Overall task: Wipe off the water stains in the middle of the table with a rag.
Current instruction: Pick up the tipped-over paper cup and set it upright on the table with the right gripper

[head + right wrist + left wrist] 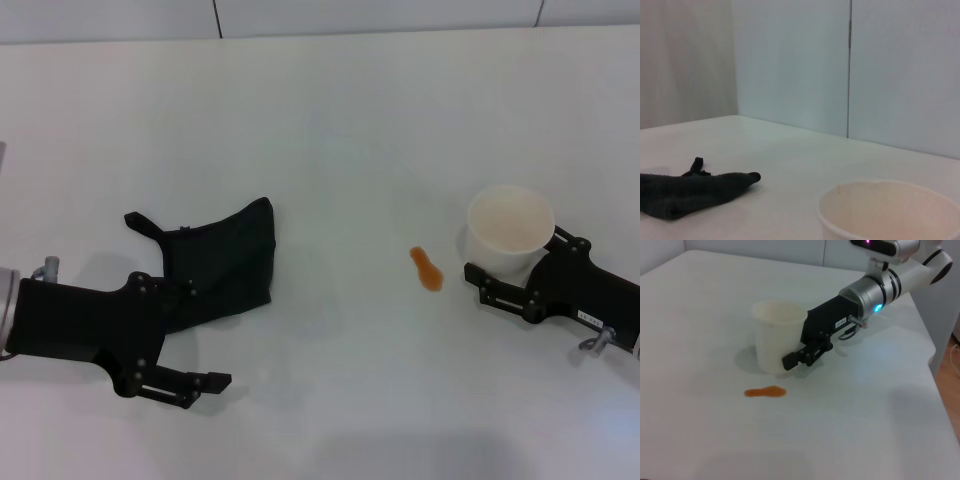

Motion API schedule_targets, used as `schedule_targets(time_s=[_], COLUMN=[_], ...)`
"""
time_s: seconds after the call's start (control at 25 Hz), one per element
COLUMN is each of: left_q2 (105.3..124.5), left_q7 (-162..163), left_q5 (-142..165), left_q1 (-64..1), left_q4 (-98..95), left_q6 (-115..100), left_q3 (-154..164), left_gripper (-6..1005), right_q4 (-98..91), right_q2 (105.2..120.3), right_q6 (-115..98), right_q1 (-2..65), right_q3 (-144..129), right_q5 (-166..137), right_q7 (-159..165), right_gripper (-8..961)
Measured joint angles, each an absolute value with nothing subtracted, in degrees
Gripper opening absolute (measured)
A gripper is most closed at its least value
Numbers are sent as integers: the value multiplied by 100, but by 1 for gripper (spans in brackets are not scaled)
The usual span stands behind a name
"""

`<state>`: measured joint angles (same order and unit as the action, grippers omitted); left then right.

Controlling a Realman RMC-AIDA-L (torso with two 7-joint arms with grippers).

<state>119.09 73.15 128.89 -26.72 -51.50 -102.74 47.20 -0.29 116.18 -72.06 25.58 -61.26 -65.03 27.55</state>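
Your rag [222, 262] lies crumpled on the table [330, 110], well left of the water stains [427, 269]. It looks soft and light, so it should bunch and drag; pinch the thick folded body, not the thin strap. Your left gripper [180, 335] stands open at its near edge, one finger over the cloth. The right gripper [802, 356] grips the white cup [510, 228] just beside the stains.

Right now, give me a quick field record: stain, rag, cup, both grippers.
stain: orange-brown smear on the table, unwiped
rag: black, left of the stain, apart from it
cup: white, upright, right of the stain
left gripper: open, at the rag's near edge, upper finger over the cloth
right gripper: around the cup
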Motion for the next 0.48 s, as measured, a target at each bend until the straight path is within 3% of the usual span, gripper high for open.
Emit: schedule_targets(time_s=[0.48], left_q2=[11908], left_q7=[7303], left_q5=[12866], left_q1=[-2629], left_q4=[-5150], left_q6=[-10264], left_q3=[4716], left_gripper=[841], right_q4=[-161], right_q2=[11514], right_q6=[-7256], right_q1=[2462], right_q3=[-6172], right_q5=[-6764], right_q7=[3228], right_gripper=[859])
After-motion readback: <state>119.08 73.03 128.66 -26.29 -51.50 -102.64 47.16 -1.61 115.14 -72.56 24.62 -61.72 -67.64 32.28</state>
